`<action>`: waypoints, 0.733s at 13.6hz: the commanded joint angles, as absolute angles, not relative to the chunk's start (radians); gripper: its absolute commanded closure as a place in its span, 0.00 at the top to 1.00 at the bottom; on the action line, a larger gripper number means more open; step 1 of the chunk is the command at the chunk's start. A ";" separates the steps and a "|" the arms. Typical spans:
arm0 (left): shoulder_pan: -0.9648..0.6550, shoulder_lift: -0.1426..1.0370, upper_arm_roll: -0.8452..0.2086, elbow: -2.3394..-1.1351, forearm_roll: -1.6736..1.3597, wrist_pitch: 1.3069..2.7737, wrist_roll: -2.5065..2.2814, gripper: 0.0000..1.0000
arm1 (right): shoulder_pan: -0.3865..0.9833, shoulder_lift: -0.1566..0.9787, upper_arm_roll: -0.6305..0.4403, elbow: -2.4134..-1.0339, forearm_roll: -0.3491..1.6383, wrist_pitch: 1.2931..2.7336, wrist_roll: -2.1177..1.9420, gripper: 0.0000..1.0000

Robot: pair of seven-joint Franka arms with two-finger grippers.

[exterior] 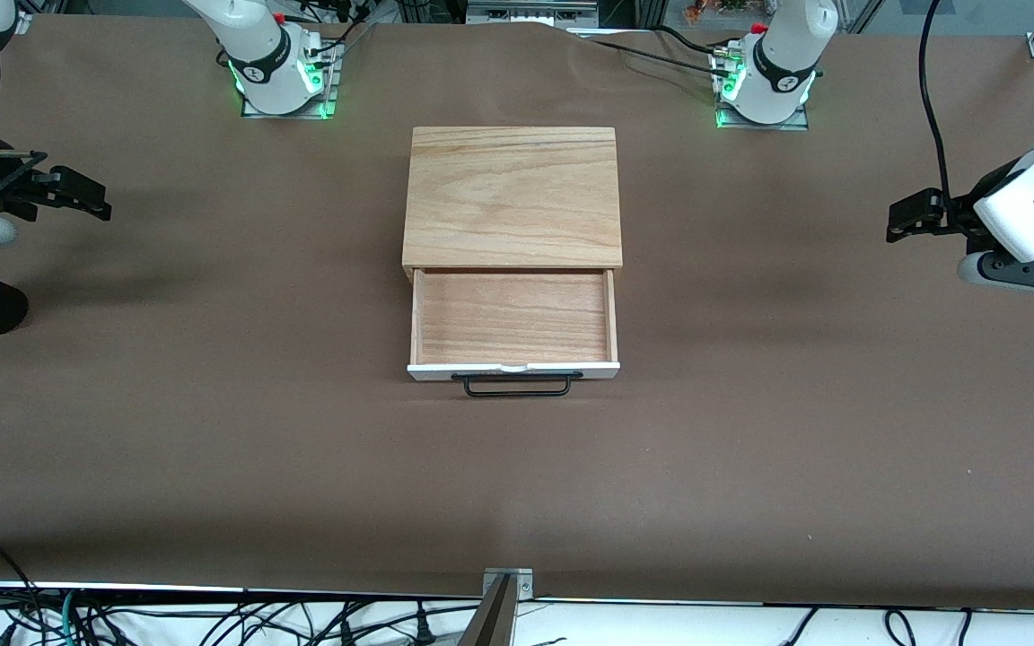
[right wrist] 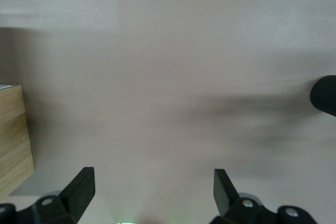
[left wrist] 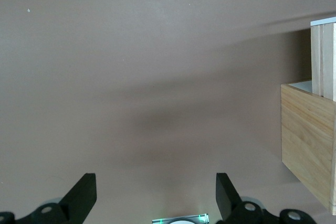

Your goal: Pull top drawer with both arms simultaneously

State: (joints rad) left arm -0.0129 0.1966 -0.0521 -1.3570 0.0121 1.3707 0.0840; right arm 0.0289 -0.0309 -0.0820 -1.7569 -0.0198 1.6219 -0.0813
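Top drawer, shallow reddish-brown wood tray with white front, black wire handle: stands drawn out of light wood cabinet mid-table; left gripper and right gripper, both spread empty over bare table ends, should close on handle ends together and draw evenly

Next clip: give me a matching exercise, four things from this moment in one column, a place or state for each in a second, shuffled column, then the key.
Things:
1. top drawer
2. handle
3. left gripper
4. right gripper

Places or states:
A. open, over the bare table at the right arm's end
B. pulled out of the cabinet, nothing in it
C. black wire loop on the white front panel
D. open, over the bare table at the left arm's end

Pairs: 1-B, 2-C, 3-D, 4-A
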 commanded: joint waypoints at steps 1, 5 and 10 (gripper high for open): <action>-0.018 0.176 -0.055 -1.373 0.037 1.371 0.080 1.00 | 0.028 -0.028 -0.097 -1.741 0.003 1.620 -0.074 1.00; -0.014 0.176 -0.055 -1.371 0.037 1.371 0.087 1.00 | 0.031 -0.026 -0.095 -1.740 0.003 1.620 -0.075 1.00; -0.012 0.176 -0.055 -1.373 0.037 1.371 0.087 1.00 | 0.029 -0.023 -0.095 -1.740 0.003 1.629 -0.078 1.00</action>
State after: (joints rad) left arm -0.0126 0.1966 -0.0520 -1.3570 0.0121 1.3707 0.0840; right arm 0.0295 -0.0308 -0.0944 -1.7558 -0.0097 1.6257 -0.0808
